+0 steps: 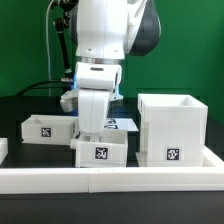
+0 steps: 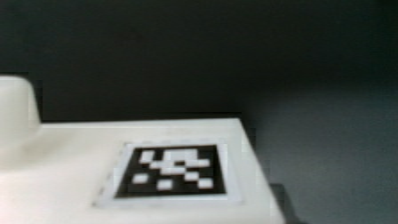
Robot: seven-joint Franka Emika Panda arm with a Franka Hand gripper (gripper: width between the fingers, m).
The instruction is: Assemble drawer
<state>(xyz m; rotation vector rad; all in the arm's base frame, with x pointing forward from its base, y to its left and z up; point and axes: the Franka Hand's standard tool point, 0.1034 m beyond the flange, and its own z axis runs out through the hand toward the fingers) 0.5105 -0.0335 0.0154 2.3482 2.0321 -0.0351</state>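
White open-topped plastic drawer box [image 1: 100, 152] sits on the black table [image 1: 110, 205] between a taller white cabinet shell [image 1: 172, 130] and a second small white box [image 1: 45, 128], with the gripper [image 1: 94, 127] low over it, its fingers hidden, so I cannot tell their spread.

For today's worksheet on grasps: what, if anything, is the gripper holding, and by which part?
It cannot be told: the gripper is down at the small middle box, but its fingertips are hidden.
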